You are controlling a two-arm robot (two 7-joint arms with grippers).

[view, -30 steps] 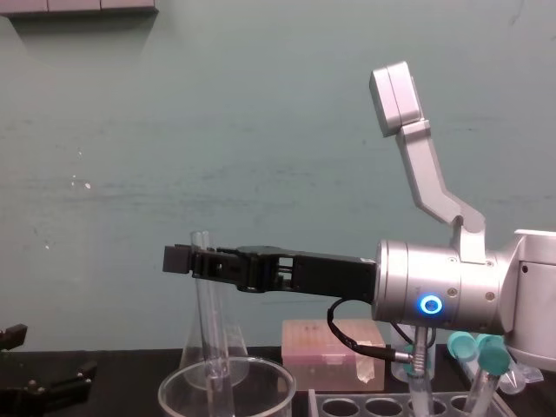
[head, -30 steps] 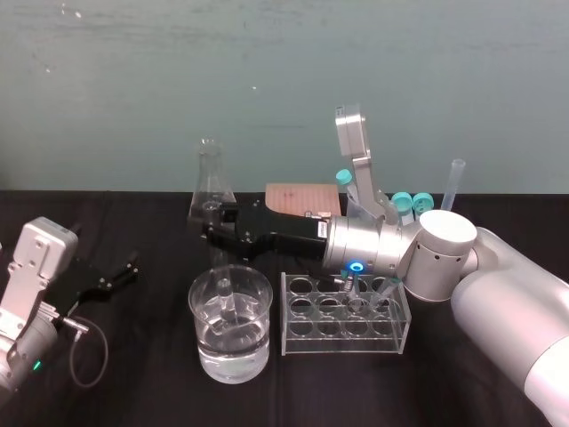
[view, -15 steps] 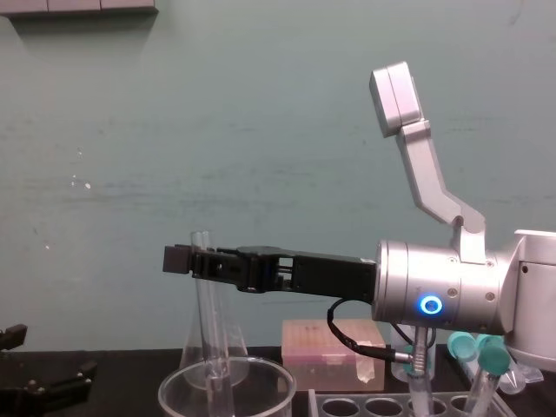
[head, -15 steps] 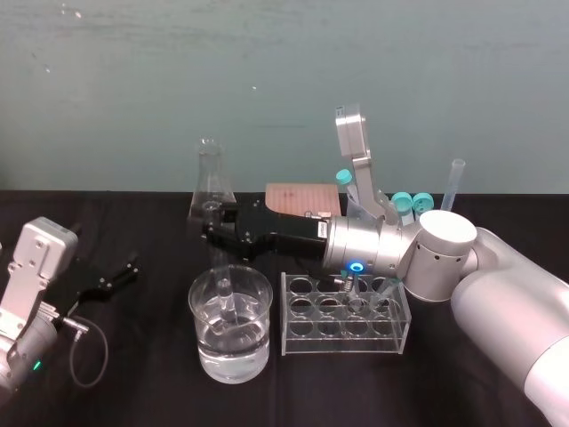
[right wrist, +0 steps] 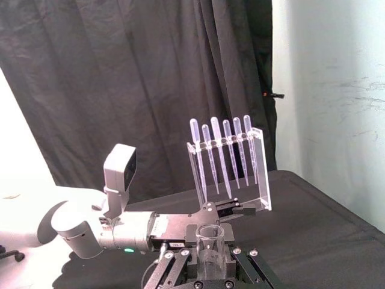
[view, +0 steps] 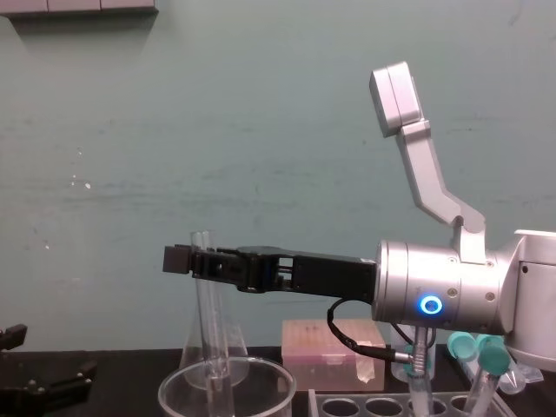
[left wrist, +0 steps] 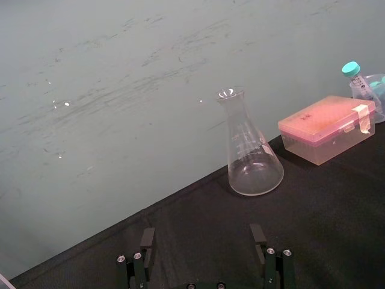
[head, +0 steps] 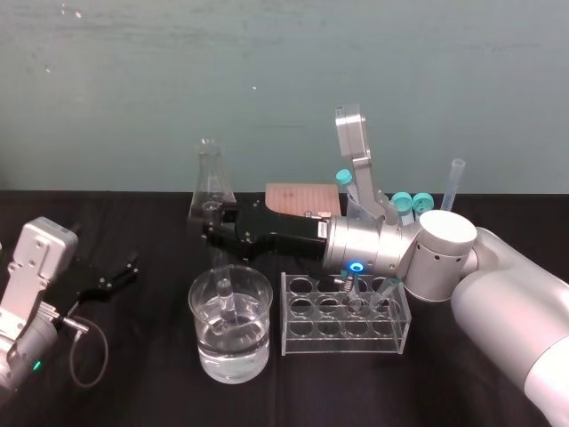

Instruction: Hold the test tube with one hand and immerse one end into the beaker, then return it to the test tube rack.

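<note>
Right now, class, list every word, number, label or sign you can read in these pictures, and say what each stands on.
No text can be read anywhere.
A white label on the right claw, which holds the test tube: too small to read.
Printed marks on the flask: too faint to read.

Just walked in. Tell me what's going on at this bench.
The right gripper is shut on the test tube near its top, holding it upright with its lower end down inside the beaker of clear liquid. The test tube rack stands just beside the beaker, on the robot's right of it, awaiting the tube. The left gripper rests open on the table at far left, idle.
</note>
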